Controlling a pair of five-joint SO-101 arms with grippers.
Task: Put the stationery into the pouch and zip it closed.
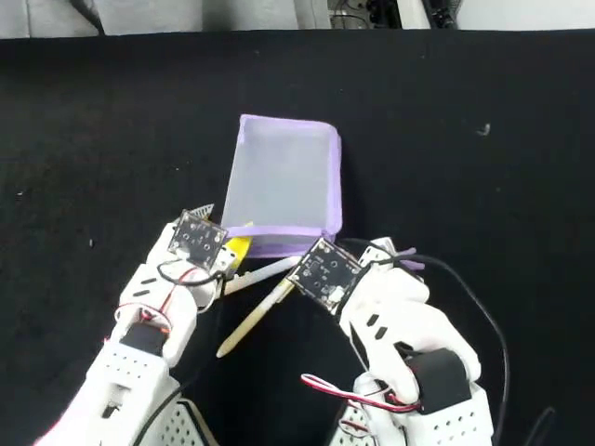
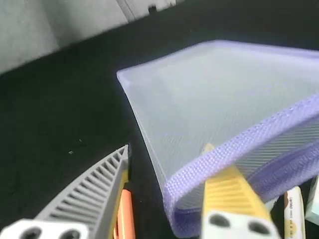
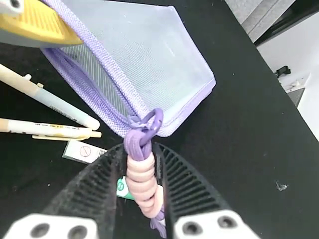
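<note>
One pouch, translucent with purple edging, lies in the middle of the black bench, its open mouth towards the bottom of the high view. Two pens lie outside it on the bench, just below that mouth and between the two arms. The pale pen is nearer the pouch and the cream pen slants away towards the lower centre.

In the right wrist view one small white piece with a red mark lies beside the cream pen's tip, and one green scrap shows under a black finger.

The left gripper is at the lower left corner of the pouch and stands spread. Its yellow finger sits in the mouth under the upper purple lip, and its grey finger is outside, well apart from the wall. An orange strip shows beside the grey finger; I cannot tell what it is.

The right gripper is at the lower right corner of the pouch, its black fingers pinching the pink ribbed zipper pull. A purple loop ties the pull to the slider ring at that end of the mouth.
</note>
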